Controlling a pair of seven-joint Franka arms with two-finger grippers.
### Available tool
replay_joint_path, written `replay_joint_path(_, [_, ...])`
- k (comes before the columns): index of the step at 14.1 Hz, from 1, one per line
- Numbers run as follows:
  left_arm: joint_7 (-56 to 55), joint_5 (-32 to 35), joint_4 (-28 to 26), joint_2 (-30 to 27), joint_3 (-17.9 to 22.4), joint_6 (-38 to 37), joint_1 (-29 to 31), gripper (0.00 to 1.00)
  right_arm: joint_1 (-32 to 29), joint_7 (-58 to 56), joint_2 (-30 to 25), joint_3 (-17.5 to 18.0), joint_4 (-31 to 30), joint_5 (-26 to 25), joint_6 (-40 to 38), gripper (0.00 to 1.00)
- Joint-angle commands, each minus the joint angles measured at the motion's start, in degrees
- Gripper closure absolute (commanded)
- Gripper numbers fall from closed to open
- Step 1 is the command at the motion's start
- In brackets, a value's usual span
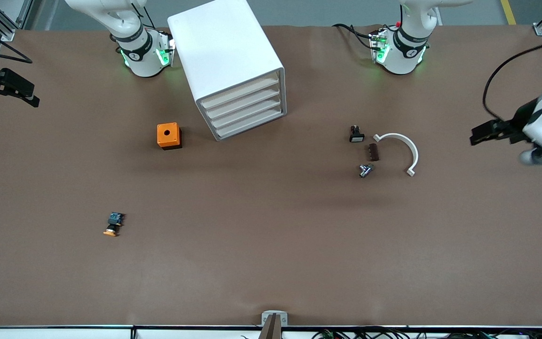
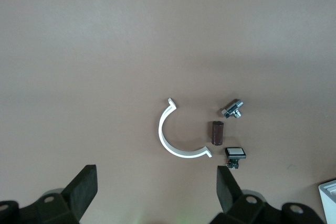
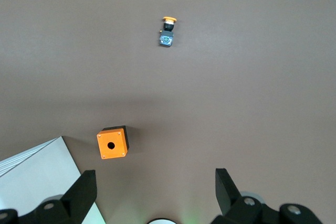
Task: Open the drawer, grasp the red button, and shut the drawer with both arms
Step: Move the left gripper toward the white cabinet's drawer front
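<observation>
Two grippers hang spread wide and empty, the right gripper [image 1: 14,94] over its table end, then four shut drawers [image 1: 245,113] in the white cabinet [image 1: 226,56], no red-capped button visible, then the left gripper [image 1: 480,134] over its end.

Cabinet [image 1: 227,66] on the surface [image 1: 271,245], between the two arm bases, all four drawers shut. Box with a hole [image 1: 169,135] just beside the cabinet, toward the right arm's end. Small button [image 1: 113,224] nearer the front camera than the box, well apart from it. Toward the left arm's end, a curved clip [image 1: 402,151] with three small parts close beside it.
</observation>
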Motion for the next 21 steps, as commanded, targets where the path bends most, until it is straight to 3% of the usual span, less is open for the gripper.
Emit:
replay_joint_path(1, [-3.98, 0.33, 0.77, 4.49, -0.71, -0.83, -2.85, 0.00, -0.79, -0.32, 1.05, 0.00, 1.28, -0.85, -0.68, 0.00])
replay_joint_path(5, [-18.54, -0.54, 1.82, 8.27, -0.89, -0.92, -9.96, 0.00, -1.05, -0.06, 4.73, 0.00, 1.45, -0.94, 0.37, 0.00])
replay_joint_path(6, [-22.16, -2.38, 3.48, 9.32, -0.72, -1.09, -11.98, 0.00, -1.05, -0.93, 7.45, -0.18, 1.89, -0.77, 0.47, 0.00])
replay_joint_path(9, [-35.50, -7.74, 8.85, 13.02, -0.80, -3.02, -16.56, 0.00, -0.53, -3.31, 8.26, -0.18, 2.24, -1.12, 0.91, 0.00])
replay_joint_path(16, [-77.42, -27.60, 12.90, 20.93, -0.89, -3.11, -22.81, 0.00, -1.67, -3.48, 15.63, -0.27, 2.77, -3.65, 1.96, 0.00])
replay_joint_path(21, [-100.46, -39.03, 15.45, 28.22, -1.07, -5.47, -27.37, 0.00, -2.20, -2.52, 16.44, -0.27, 4.44, -4.46, 1.96, 0.00])
